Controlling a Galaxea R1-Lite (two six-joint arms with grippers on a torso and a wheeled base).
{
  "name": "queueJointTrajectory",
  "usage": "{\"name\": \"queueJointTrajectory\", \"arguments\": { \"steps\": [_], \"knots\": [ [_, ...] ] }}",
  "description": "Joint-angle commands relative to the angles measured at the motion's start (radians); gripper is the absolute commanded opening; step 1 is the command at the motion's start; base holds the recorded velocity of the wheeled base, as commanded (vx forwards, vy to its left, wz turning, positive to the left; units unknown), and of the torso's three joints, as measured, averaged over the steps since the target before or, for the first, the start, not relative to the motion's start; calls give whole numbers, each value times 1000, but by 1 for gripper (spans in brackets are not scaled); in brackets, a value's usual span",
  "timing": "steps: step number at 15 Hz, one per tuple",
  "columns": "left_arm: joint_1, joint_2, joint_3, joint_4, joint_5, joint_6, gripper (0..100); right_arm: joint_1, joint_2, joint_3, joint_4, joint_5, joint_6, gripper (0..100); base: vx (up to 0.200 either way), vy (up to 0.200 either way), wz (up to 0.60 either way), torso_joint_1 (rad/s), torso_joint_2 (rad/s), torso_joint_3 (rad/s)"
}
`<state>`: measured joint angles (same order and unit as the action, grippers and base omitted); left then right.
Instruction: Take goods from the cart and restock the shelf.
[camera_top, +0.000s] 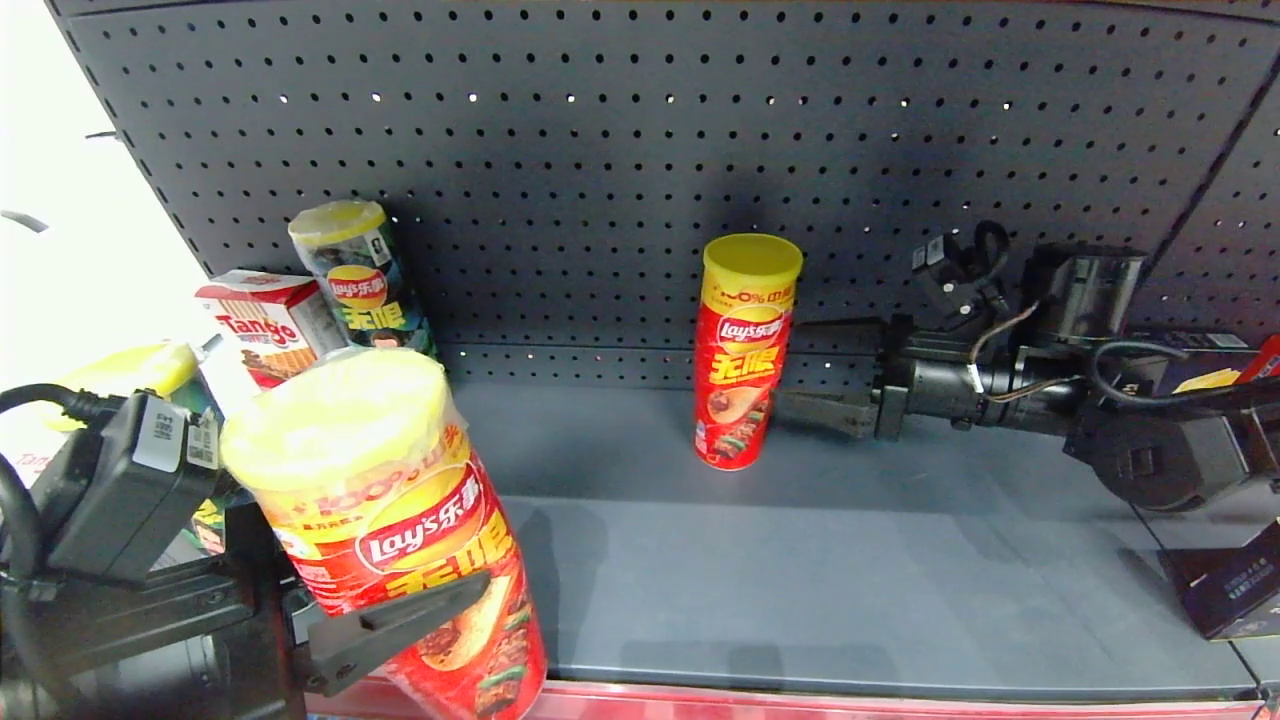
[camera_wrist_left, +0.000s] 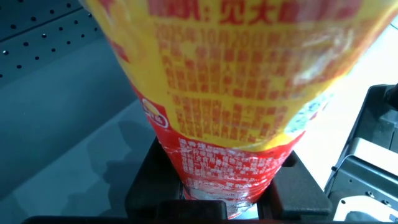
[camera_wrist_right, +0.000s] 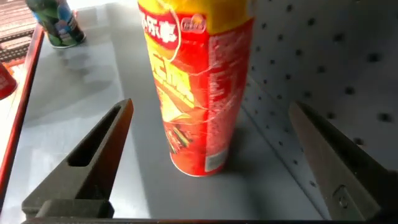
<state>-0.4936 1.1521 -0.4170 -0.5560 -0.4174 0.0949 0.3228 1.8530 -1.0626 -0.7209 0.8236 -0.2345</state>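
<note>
Cans for restock: one in hand, one on shelf.
L fingers (camera_top: 400, 620) clamped low on red can (camera_top: 380, 470), prob. to carry it upright near shelf (camera_top: 800, 590) front edge for set-down. R fingers (camera_wrist_right: 93, 155) spread wide, not touching 2nd red can (camera_top: 745, 350) standing just ahead betw. them, close to back panel (camera_top: 600, 150), I'd say to leave room in front. Count: 2 red cans, 2 green cans (camera_top: 360, 275) & 1 wafer box (camera_top: 265, 325), these last 3 beyond L fingers.
</note>
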Motion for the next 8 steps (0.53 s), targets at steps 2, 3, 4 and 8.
{"name": "queueJointTrajectory", "arguments": {
  "steps": [2,3,4,8],
  "knots": [
    [0,1,0,-1,0,0,0,21,34,-10,-5,0,0,100,0,0,0,0,0,0],
    [0,1,0,-1,0,0,0,22,37,-11,-8,0,0,100,0,0,0,0,0,0],
    [0,1,0,-1,2,0,0,29,54,-22,-15,0,1,100,0,0,0,0,0,0],
    [1,1,0,-1,3,-1,0,55,104,-53,-28,-1,1,100,0,0,0,0,0,0]
  ]
}}
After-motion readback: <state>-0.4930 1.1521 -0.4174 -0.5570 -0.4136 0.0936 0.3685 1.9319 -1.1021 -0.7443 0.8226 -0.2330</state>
